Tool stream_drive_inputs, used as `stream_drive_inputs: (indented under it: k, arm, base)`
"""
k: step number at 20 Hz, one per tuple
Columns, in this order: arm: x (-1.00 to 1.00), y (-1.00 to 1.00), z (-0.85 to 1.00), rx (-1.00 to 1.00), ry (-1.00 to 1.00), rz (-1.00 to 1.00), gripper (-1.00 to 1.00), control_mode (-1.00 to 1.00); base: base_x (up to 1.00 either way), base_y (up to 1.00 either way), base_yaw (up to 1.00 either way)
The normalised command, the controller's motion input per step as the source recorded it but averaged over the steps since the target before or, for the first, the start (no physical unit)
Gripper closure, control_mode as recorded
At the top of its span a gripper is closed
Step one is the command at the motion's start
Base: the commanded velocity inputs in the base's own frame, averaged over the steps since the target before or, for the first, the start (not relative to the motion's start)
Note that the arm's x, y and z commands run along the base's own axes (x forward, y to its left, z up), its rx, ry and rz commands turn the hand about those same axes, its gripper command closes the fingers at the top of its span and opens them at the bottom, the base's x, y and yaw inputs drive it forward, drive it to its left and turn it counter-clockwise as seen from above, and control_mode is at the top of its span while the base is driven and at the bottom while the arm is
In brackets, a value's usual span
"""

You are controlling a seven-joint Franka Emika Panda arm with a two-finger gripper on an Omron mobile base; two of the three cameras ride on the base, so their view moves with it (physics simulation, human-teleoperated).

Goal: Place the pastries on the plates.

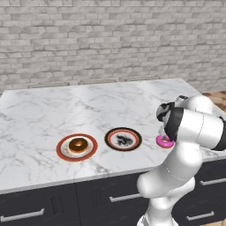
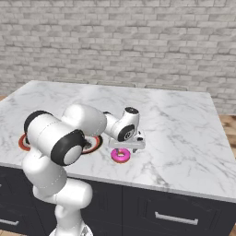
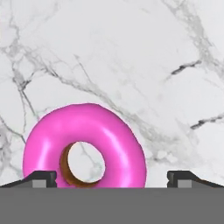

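My gripper (image 3: 112, 179) hangs spread open just above the pink doughnut (image 3: 84, 146) on the marble counter (image 1: 39, 114); I should centre leftward over it before pinching the ring.

Arm (image 2: 60, 138): glossy white rounded segments, thick tubular links, black bands at the joints. Wrist (image 2: 125, 124): white housing with dark round cap at 12 o'clock. Gripper (image 3: 112, 178): two small dark grey fingertips, squared ends.
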Motion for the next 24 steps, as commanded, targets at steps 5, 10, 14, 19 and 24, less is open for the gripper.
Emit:
stream_drive_inputs:
  k: [5,10,14,19,24]
  arm:
    - [-0.7,-0.03,-0.67,0.0,0.0,0.0,-1.0,-1.0]
    - [-0.34,0.13,-0.82,0.0,-0.06,0.0,-1.0,-1.0]
    - [0.0,0.87,-1.0,-0.01,-0.07,0.0,1.0,-1.0]
    - [-0.04,0.4,-1.0,-0.09,0.0,0.0,1.0,-1.0]
    - [-0.31,0.04,-0.97,-0.32,0.2,-0.01,1.0,-1.0]
  base:
    - [0.0,0.0,0.0]
    - [0.0,0.0,0.0]
    - [0.0,0.0,0.0]
    - [0.0,0.0,0.0]
    - [0.0,0.0,0.0]
